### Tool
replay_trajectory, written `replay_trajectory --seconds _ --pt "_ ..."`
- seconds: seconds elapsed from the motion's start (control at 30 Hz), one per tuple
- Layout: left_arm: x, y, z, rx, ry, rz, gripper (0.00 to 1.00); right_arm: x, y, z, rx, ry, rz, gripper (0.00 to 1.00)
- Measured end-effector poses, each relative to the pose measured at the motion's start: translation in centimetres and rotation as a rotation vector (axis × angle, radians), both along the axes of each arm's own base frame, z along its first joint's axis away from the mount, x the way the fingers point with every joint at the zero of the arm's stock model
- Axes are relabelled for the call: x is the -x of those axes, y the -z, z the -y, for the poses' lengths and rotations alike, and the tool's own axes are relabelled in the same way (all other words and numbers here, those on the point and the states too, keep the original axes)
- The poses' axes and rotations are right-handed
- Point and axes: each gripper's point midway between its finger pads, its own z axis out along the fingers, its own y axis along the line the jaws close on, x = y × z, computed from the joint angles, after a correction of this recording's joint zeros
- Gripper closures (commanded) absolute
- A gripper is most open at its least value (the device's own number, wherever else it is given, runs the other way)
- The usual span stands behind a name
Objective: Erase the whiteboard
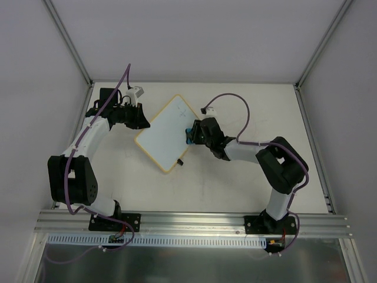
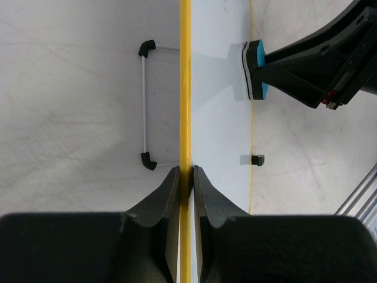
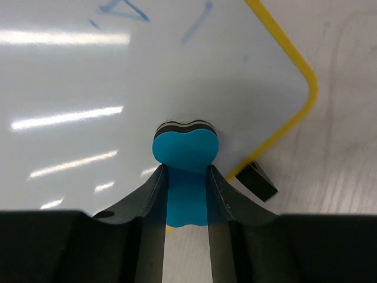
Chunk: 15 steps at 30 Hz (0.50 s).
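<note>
The whiteboard (image 1: pixel 166 132) lies tilted on the table, white with a thin yellow rim. My left gripper (image 1: pixel 141 122) is shut on its left edge; in the left wrist view the gripper (image 2: pixel 185 177) pinches the yellow rim (image 2: pixel 185 88). My right gripper (image 1: pixel 192 134) is shut on a blue eraser (image 1: pixel 189 135) at the board's right edge. In the right wrist view the gripper (image 3: pixel 185 171) holds the eraser (image 3: pixel 185 148), its felt pressed on the whiteboard (image 3: pixel 118 100). Faint blue marks (image 3: pixel 126 10) remain near the far side.
A wire stand with black ends (image 2: pixel 145 106) sticks out from under the board on its left. Black tabs show at the board's edge (image 3: pixel 256 181) (image 2: pixel 257 159). Aluminium posts and grey walls enclose the table; a rail (image 1: pixel 188 223) runs along the near edge.
</note>
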Motion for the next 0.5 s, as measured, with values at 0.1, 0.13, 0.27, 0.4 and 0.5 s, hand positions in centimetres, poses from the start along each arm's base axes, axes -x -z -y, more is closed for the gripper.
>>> replay_trajectory --seconds 0.1,0.13,0.27,0.4,0.5 --pt "0.0 0.0 0.1 0.001 0.004 0.0 1.0 -1.9 -2.7 -1.8 -0.007 -0.018 0.052 1.0" --pt "0.1 0.0 0.1 0.002 0.004 0.0 1.0 -2.6 -3.6 -2.5 -0.011 -0.022 0.072 1.0" --pt "0.1 0.0 0.1 0.002 0.005 -0.001 1.0 -5.0 -7.1 -5.0 -0.031 -0.034 0.152 1.0" --pt "0.1 0.0 0.1 0.0 0.005 -0.001 1.0 -6.8 -9.1 -6.5 -0.016 -0.028 0.205 1.0" --pt "0.1 0.0 0.1 -0.002 0.006 0.0 1.0 -8.0 -9.8 -7.2 0.012 -0.015 0.234 1.0"
